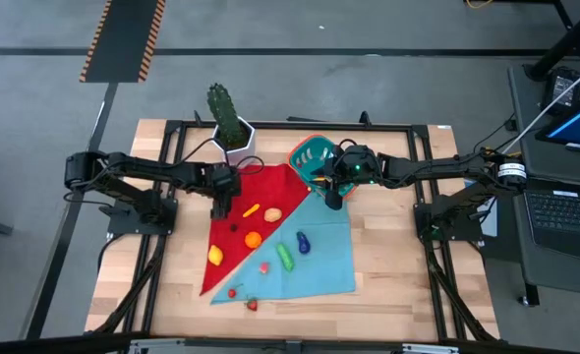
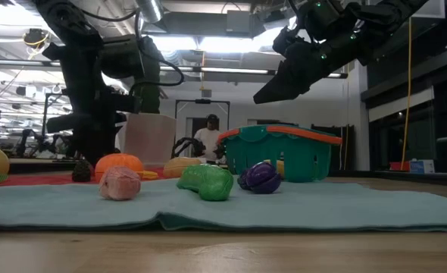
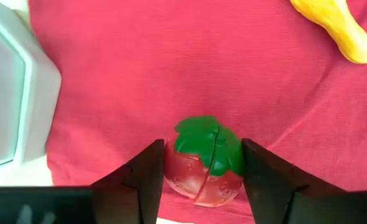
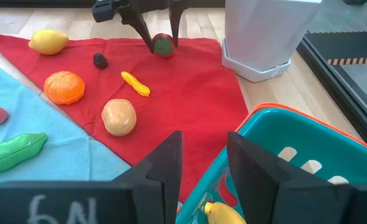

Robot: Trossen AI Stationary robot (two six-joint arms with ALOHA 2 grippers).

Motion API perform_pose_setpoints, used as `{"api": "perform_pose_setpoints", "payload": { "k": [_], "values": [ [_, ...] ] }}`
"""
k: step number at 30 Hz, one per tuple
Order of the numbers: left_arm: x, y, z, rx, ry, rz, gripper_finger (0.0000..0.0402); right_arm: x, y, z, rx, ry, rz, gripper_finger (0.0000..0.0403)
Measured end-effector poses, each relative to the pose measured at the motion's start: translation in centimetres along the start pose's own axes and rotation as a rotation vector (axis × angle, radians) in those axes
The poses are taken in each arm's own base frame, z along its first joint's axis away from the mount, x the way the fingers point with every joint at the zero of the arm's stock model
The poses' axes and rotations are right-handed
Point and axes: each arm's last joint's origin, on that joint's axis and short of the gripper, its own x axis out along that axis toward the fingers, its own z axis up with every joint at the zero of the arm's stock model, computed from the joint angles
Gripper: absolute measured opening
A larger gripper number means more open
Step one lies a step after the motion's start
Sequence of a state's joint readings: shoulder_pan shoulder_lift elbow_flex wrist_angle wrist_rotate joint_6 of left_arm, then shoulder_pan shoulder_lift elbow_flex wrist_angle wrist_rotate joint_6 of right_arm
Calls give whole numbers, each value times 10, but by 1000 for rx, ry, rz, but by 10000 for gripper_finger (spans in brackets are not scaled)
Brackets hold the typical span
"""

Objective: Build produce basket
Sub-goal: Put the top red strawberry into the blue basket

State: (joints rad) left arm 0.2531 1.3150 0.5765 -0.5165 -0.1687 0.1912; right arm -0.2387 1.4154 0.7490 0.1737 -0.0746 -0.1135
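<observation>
A small red berry with a green cap (image 3: 203, 163) lies on the red cloth (image 1: 261, 192) near its left edge. My left gripper (image 1: 221, 209) stands over it, pointing steeply down, shut on it; the right wrist view shows this gripper (image 4: 162, 38) too. The teal basket (image 1: 310, 157) with an orange rim stands at the back centre, a yellow piece (image 4: 224, 214) inside. My right gripper (image 4: 203, 168) hangs open above the basket's near rim, holding nothing. An orange (image 1: 254, 239), lemon (image 1: 215, 255), eggplant (image 1: 303, 242) and cucumber (image 1: 286, 258) lie on the cloths. My left gripper pinches the red berry between its two fingers, one finger (image 3: 147, 177) on each side of its body (image 3: 178, 177). The fingers come from above, slanting steeply down. The berry rests on the red cloth, its green cap toward the camera.
A white hexagonal pot with a cactus (image 1: 233, 133) stands just behind my left gripper. A teal cloth (image 1: 324, 261) adjoins the red one. A small yellow piece (image 4: 135, 83), a tan round piece (image 4: 119, 116) and a dark berry (image 4: 99, 60) lie nearby. A person (image 2: 210, 136) stands beyond the table.
</observation>
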Motion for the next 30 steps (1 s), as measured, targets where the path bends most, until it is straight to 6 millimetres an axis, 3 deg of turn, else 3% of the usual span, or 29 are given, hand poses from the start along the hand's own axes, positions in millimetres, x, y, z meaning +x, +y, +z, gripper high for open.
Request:
{"api": "perform_pose_setpoints", "payload": {
  "k": [12, 30],
  "values": [
    [4, 0, -4, -52, -2, 42, 174, 0, 0, 0, 0, 0, 0, 128],
    [-5, -7, -3, -58, -33, -5, 173, 0, 0, 0, 0, 0, 0, 128]
  ]
}}
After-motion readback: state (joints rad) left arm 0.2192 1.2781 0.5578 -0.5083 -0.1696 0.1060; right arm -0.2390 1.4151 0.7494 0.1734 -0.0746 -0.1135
